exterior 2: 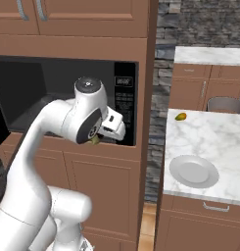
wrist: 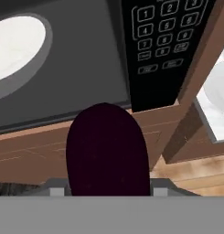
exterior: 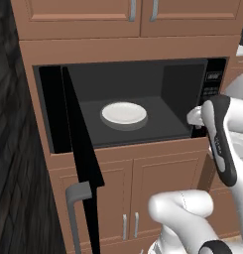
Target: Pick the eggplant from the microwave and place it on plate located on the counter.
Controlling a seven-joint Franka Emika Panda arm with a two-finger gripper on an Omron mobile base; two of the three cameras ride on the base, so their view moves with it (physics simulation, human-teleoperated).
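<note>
Your gripper (wrist: 106,192) is clamped on the eggplant (wrist: 106,151), long axis along the fingers, just outside the microwave (exterior 2: 125,98); target plate (exterior 2: 194,171) lies right on the counter (exterior 2: 214,142)

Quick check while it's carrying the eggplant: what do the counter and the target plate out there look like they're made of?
The counter looks like polished white marble: faint grey veins run across a smooth slab, over brown cabinets with a wood-like grain. The plate looks like glazed ceramic, pale grey-white with a smooth raised rim, though plastic would look the same here. Both are rendered, so this is appearance only.
</note>
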